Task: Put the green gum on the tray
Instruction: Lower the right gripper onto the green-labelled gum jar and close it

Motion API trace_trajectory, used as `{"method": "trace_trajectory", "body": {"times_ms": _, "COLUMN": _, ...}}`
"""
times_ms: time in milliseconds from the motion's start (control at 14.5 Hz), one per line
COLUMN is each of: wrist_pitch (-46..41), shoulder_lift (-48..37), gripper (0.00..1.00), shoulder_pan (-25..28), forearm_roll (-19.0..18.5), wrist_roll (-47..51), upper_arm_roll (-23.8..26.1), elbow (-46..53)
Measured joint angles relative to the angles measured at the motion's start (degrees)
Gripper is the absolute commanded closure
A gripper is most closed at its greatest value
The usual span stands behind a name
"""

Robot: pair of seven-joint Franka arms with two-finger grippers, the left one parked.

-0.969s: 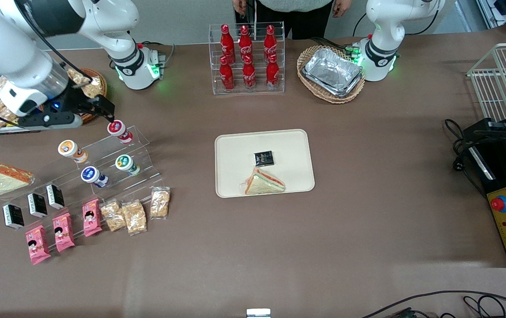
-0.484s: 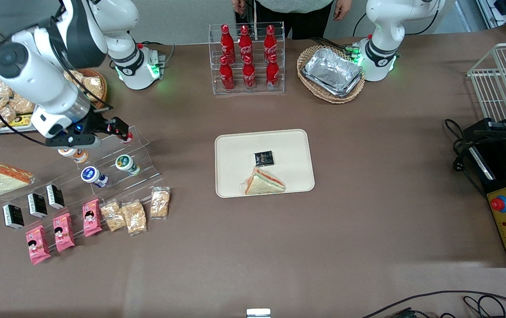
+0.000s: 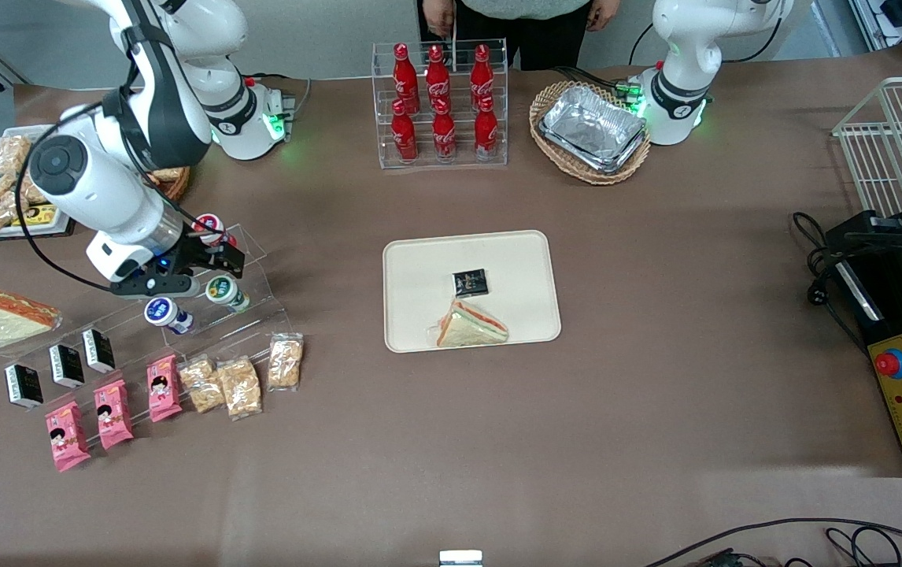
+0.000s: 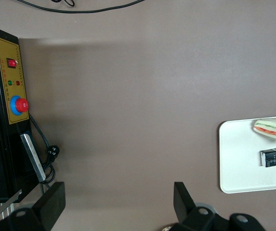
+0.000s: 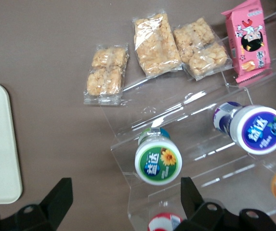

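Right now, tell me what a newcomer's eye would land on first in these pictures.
First the working arm's gripper, fingers open, hanging just above the green gum on the clear stepped rack at that arm's end of the table. Next, the beige tray at mid-table, holding a wrapped sandwich and a small black packet. Then the red cola bottles, farther from the front camera than the tray.
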Motion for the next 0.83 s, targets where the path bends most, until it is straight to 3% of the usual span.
{"method": "trace_trajectory", "body": {"times_ms": 830, "wrist_pitch": 6.96, "shoulder_lift": 6.11, "gripper": 0.0, "shoulder_pan": -1.4, "forearm_roll": -1.25, "wrist_roll": -5.63, "upper_arm_roll": -1.01, "elbow": -1.85}}
